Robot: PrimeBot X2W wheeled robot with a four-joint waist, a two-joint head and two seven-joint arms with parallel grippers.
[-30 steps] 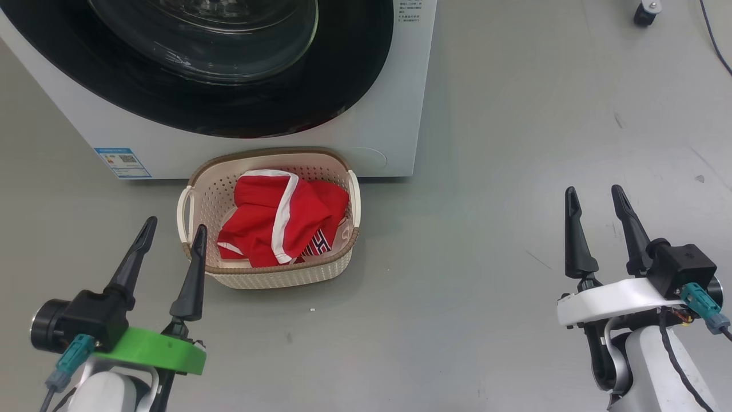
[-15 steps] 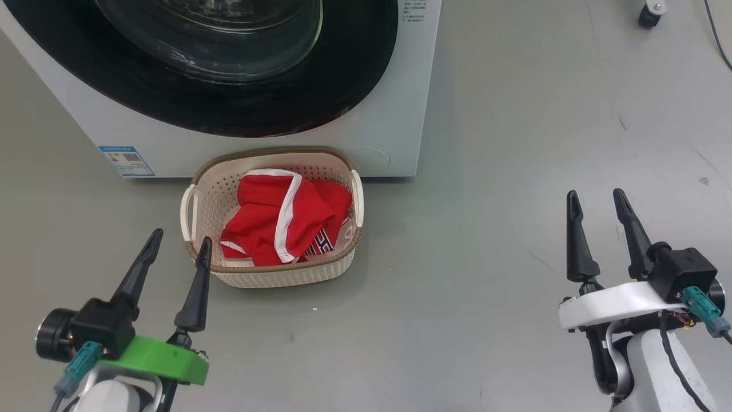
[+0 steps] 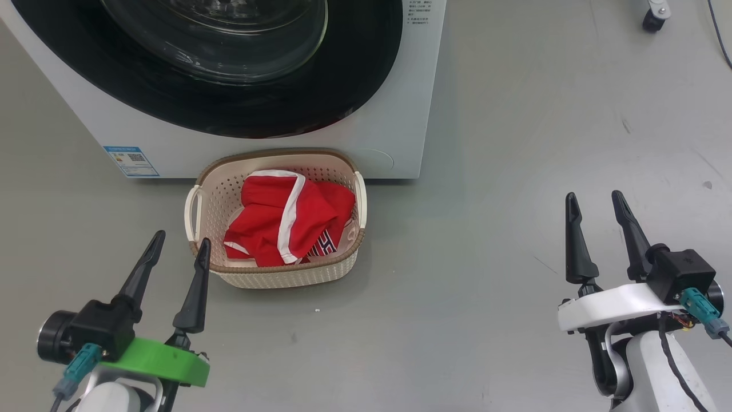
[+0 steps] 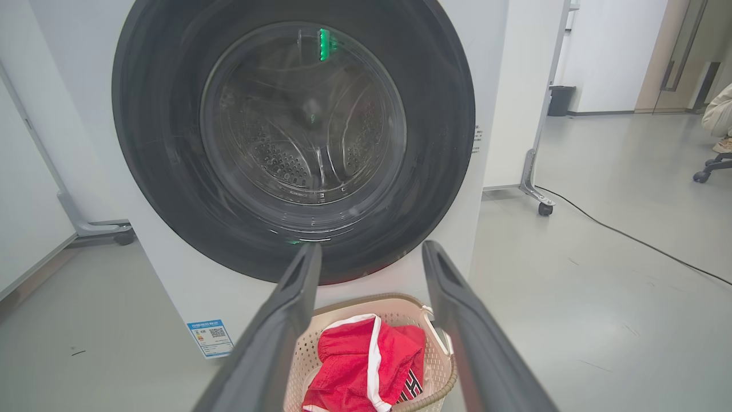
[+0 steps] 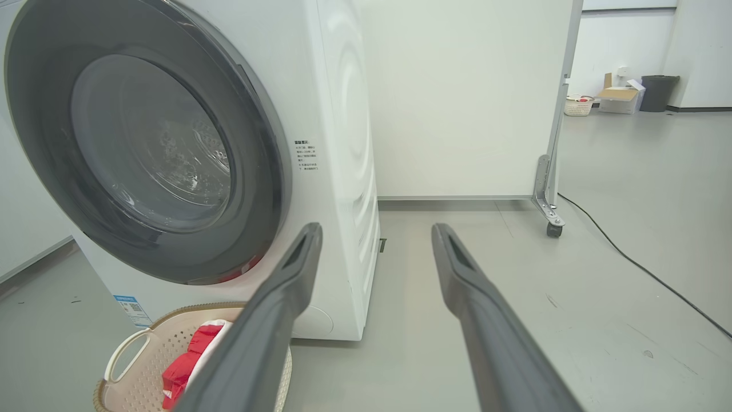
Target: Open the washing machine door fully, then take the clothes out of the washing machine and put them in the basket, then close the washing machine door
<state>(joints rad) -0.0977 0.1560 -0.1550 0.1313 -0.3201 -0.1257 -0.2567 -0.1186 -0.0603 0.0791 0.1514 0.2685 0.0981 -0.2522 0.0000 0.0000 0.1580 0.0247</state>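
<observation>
2 labels on the washing machine [image 3: 400, 131]: a blue QR sticker [image 3: 131, 162] and illegible small print [image 3: 416, 11]; left gripper [image 3: 182, 237] and right gripper [image 3: 593, 194] spread, empty.

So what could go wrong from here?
The washing machine door looks shut, but a red glint at its lower rim could be reflection or trapped cloth, so latching is unconfirmed. The open left end effector appears close beside the basket; a sideways swing could nudge it.
</observation>
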